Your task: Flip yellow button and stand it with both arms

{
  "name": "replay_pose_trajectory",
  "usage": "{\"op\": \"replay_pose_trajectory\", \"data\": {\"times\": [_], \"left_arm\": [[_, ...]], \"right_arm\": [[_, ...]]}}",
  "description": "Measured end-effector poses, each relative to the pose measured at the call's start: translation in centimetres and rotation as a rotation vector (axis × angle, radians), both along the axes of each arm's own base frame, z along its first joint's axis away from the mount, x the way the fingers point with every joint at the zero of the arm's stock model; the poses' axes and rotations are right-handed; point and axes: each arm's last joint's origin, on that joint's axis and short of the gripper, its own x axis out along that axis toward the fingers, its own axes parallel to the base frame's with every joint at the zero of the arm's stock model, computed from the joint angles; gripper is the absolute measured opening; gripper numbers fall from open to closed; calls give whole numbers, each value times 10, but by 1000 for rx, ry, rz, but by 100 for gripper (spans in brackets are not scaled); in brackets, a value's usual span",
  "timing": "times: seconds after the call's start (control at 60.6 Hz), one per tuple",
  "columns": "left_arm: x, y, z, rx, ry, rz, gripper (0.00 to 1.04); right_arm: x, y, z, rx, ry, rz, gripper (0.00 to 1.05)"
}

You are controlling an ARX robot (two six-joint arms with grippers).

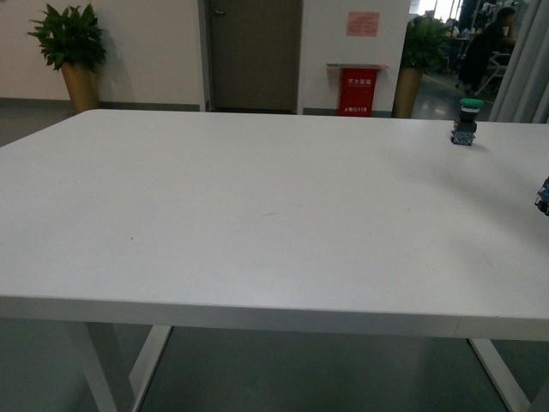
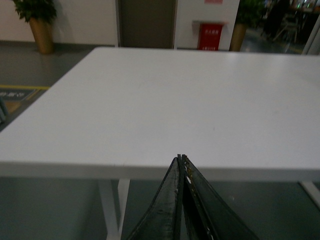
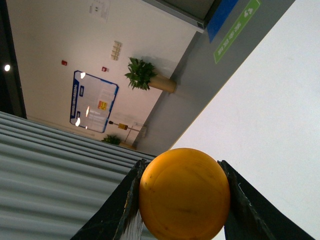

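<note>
The yellow button's round orange-yellow cap [image 3: 184, 194] fills the space between the two black fingers [image 3: 127, 202] of my right gripper [image 3: 183, 196], which is shut on it. The cap faces the camera and hides the button's body. The white table [image 3: 270, 100] lies beyond it. In the front view only a small blue bit [image 1: 543, 197] shows at the right edge above the table; neither arm shows there. My left gripper [image 2: 181, 158] is shut, its fingertips pressed together with nothing between them, just off the near edge of the table [image 2: 165, 110].
A green-capped button [image 1: 464, 120] stands upright at the table's far right. Past the far edge are a door, a red box [image 1: 358, 89] and potted plants [image 1: 73, 51]. The table's white legs [image 1: 111, 369] show below the front edge.
</note>
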Motion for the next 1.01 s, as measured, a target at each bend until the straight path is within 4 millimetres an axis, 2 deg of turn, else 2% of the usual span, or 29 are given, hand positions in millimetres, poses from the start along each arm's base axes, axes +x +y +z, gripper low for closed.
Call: {"op": "replay_pose_trajectory", "data": {"times": [0.396, 0.578, 0.627, 0.71, 0.842, 0.891, 1.007], "left_arm": [[-5, 0, 1, -1, -27, 1, 5], [-5, 0, 1, -1, -27, 1, 34], [-5, 0, 1, -1, -27, 1, 47], [-5, 0, 1, -1, -27, 1, 68], [-5, 0, 1, -1, -27, 1, 100], [-5, 0, 1, -1, -27, 1, 99], [-5, 0, 1, -1, -27, 1, 99]], "right_arm": [[-1, -1, 3, -4, -5, -1, 36], [0, -1, 3, -33, 9, -16, 36], [1, -1, 6, -73, 18, -36, 36], [9, -3, 13, -218, 38, -93, 36], [46, -10, 20, -621, 107, -192, 36], [61, -14, 21, -742, 127, -195, 36], [87, -25, 27, -900, 171, -194, 36]]}}
